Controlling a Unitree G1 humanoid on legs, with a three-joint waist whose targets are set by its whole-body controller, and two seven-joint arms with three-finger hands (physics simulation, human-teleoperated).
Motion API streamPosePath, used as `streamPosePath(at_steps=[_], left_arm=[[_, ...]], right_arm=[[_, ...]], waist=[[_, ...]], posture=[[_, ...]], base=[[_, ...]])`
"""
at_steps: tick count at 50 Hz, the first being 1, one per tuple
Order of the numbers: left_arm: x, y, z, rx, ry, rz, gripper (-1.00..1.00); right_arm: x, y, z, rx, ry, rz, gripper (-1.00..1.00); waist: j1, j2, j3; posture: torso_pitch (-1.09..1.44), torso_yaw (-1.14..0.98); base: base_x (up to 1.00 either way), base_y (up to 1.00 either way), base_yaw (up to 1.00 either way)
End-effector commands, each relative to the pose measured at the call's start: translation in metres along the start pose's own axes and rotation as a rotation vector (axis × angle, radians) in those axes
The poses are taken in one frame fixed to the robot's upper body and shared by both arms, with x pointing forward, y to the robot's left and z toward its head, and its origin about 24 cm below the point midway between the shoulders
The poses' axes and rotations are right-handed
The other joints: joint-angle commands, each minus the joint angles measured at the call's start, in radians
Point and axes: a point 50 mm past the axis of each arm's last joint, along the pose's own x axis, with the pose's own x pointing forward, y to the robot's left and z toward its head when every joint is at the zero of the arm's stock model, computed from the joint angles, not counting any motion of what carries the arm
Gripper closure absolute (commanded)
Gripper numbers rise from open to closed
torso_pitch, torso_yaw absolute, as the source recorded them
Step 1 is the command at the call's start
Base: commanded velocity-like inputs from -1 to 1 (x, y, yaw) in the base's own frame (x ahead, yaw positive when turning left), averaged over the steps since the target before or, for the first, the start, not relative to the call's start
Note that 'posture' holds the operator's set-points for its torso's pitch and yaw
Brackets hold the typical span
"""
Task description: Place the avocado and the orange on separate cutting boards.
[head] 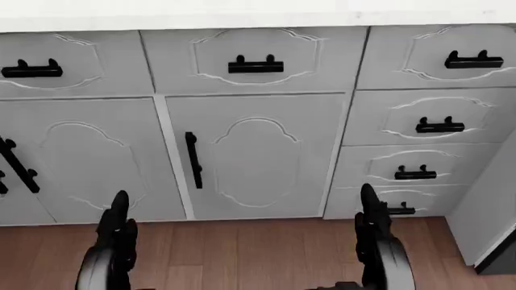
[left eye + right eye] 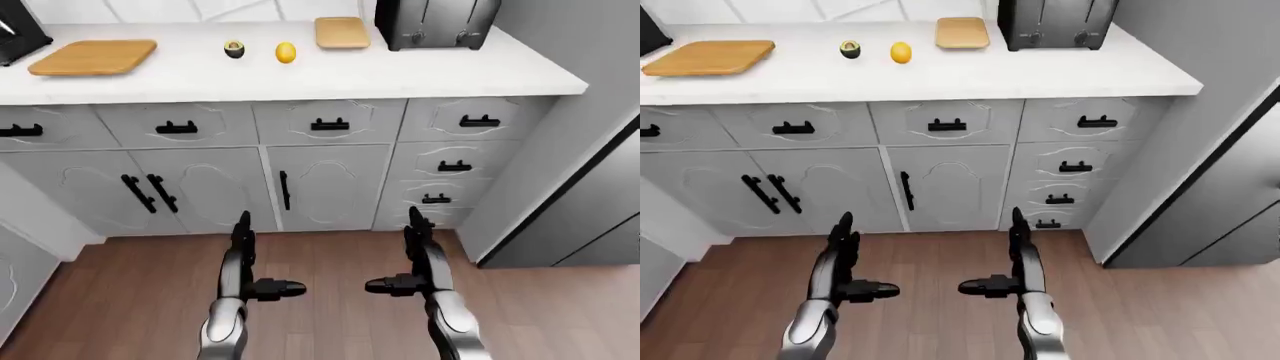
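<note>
A halved avocado [image 2: 234,49] and an orange [image 2: 286,52] lie side by side on the white counter [image 2: 400,71], near the top of the left-eye view. A large wooden cutting board [image 2: 93,57] lies to their left. A smaller cutting board [image 2: 342,33] lies to their right, next to the toaster. My left hand [image 2: 250,259] and right hand [image 2: 408,255] are both open and empty, held low over the wooden floor, well below and short of the counter.
A dark toaster [image 2: 436,22] stands at the counter's right end. Grey cabinet doors and drawers with black handles [image 2: 330,124] run below the counter. A dark fridge side [image 2: 580,202] stands at the right. A black appliance [image 2: 18,34] sits at the top left.
</note>
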Motion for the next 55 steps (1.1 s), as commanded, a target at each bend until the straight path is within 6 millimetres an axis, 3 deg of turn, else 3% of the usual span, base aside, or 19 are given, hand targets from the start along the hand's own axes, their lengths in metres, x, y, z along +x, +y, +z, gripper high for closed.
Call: streamPosePath(at_steps=[1,3,5,8,18,22,24,29,30,31,33,35,42,45,46,47,50,52,55], left_arm=[[-0.001,-0.005,0.043,0.003,-0.18,-0.022,-1.0],[-0.003,-0.004,0.045,0.013,-0.189,-0.012,-1.0],[-0.007,-0.006,0.048,0.016,-0.19,-0.029,-1.0],[-0.007,-0.004,0.058,0.023,-0.204,-0.031,-1.0],[-0.021,0.005,0.159,0.05,-0.347,-0.02,-1.0],[-0.028,0.006,0.173,0.059,-0.373,-0.023,-1.0],[-0.029,0.006,0.176,0.047,-0.365,-0.03,-1.0],[-0.031,0.005,0.183,0.06,-0.379,-0.036,-1.0],[-0.032,0.004,0.184,0.066,-0.382,-0.04,-1.0],[-0.033,0.004,0.189,0.068,-0.388,-0.043,-1.0],[-0.032,0.004,0.196,0.067,-0.399,-0.045,-1.0],[-0.032,0.005,0.199,0.059,-0.406,-0.044,-1.0],[-0.036,0.005,0.198,0.049,-0.409,-0.049,-1.0],[-0.036,0.005,0.2,0.048,-0.411,-0.049,-1.0],[-0.037,0.005,0.202,0.048,-0.414,-0.05,-1.0],[-0.039,0.005,0.203,0.05,-0.419,-0.051,-1.0],[-0.039,0.008,0.204,0.052,-0.424,-0.046,-1.0],[-0.041,0.009,0.206,0.054,-0.429,-0.045,-1.0],[-0.044,0.01,0.21,0.058,-0.435,-0.045,-1.0]], right_arm=[[-0.001,0.003,0.042,-0.001,-0.186,0.022,-1.0],[0.0,0.002,0.041,-0.006,-0.197,0.015,-1.0],[-0.002,0.001,0.044,-0.015,-0.207,0.015,-1.0],[-0.003,0.004,0.054,-0.022,-0.221,0.025,-1.0],[-0.016,0.006,0.135,-0.044,-0.325,0.032,-1.0],[-0.026,0.012,0.146,-0.009,-0.371,0.098,-1.0],[-0.028,0.013,0.151,0.015,-0.384,0.107,-1.0],[-0.037,0.012,0.162,0.025,-0.424,0.122,-1.0],[-0.037,0.012,0.163,0.029,-0.429,0.119,-1.0],[-0.038,0.011,0.167,0.028,-0.431,0.108,-1.0],[-0.043,0.011,0.174,0.024,-0.453,0.099,-1.0],[-0.046,0.012,0.175,0.014,-0.463,0.113,-1.0],[-0.051,0.011,0.181,0.011,-0.485,0.121,-1.0],[-0.05,0.011,0.183,0.0,-0.484,0.119,-1.0],[-0.05,0.011,0.184,-0.004,-0.484,0.119,-1.0],[-0.051,0.011,0.185,-0.011,-0.483,0.119,-1.0],[-0.051,0.013,0.188,-0.025,-0.485,0.12,-1.0],[-0.051,0.014,0.189,-0.034,-0.492,0.131,-1.0],[-0.054,0.016,0.194,-0.042,-0.501,0.135,-1.0]], waist=[[-0.002,-0.008,-0.001],[0.007,-0.001,-0.063],[0.005,-0.007,-0.021],[0.007,-0.008,-0.074],[0.009,-0.002,-0.088],[0.037,0.002,-0.102],[0.023,-0.003,-0.072],[0.01,0.005,-0.07],[0.02,-0.018,-0.054],[0.024,0.001,-0.044],[0.021,0.018,-0.092],[0.017,0.028,-0.004],[0.038,-0.009,-0.025],[0.04,-0.08,-0.038],[0.031,-0.086,-0.019],[0.036,-0.05,-0.015],[0.029,-0.051,-0.053],[0.038,-0.072,-0.051],[0.044,-0.053,-0.044]], posture=[[0.0,0.0],[0.0,0.0],[0.0,0.0],[0.0,0.0],[0.0,0.0],[0.0,0.0],[0.0,0.0],[0.0,0.0],[0.0,0.0],[0.0,0.0],[0.0,0.0],[0.0,0.0],[0.0,0.0],[0.0,0.0],[0.0,0.0],[0.0,0.0],[0.0,0.0],[0.0,0.0],[0.0,0.0]], base=[[0.0,0.0,0.0],[0.0,0.0,0.0],[0.0,0.0,0.0],[0.0,0.0,0.0],[0.0,0.0,0.0],[0.0,0.0,0.25],[0.0,0.0,1.0],[0.0,0.13,0.8],[0.0,0.19,0.0],[0.0,0.0,0.0],[0.21,0.0,0.0],[0.76,0.0,0.0],[0.81,0.0,0.0],[0.82,0.0,0.0],[0.83,0.0,0.0],[0.81,0.0,0.0],[0.78,0.08,0.0],[0.53,0.47,0.0],[0.43,0.54,0.0]])
